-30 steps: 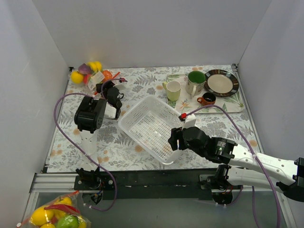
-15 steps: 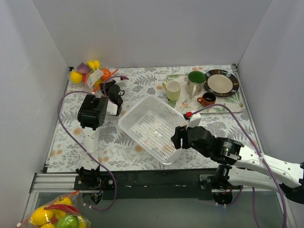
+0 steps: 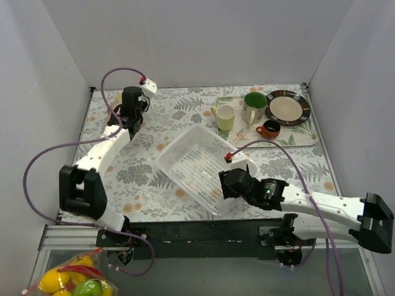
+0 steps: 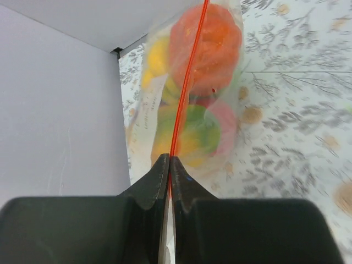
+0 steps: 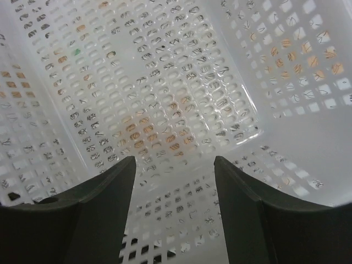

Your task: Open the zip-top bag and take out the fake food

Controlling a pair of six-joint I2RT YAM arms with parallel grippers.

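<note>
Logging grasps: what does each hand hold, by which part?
The left hand pinches the zip-top bag by its red zip strip; right hand, open at the basket, holds nothing.

Arms: two are showing over the surface [image 3: 154, 179], the left arm [image 3: 102, 151] and the right arm [image 3: 308, 200].
Bags: two are showing, the zip-top bag [image 4: 209, 110] and a second fruit bag [image 3: 68, 280].
Fake food [image 4: 206, 38]: the pieces are blurring together, so there is no telling how many.
Cups: three are standing together, a pale cup [image 3: 225, 117], a green-lined mug [image 3: 253, 106] and a small brown cup [image 3: 268, 128].
Plate [image 3: 287, 108]: one is lying there.
Basket [image 3: 197, 160]: one is sitting there.
Tray [image 3: 305, 137]: one is lying there.
</note>
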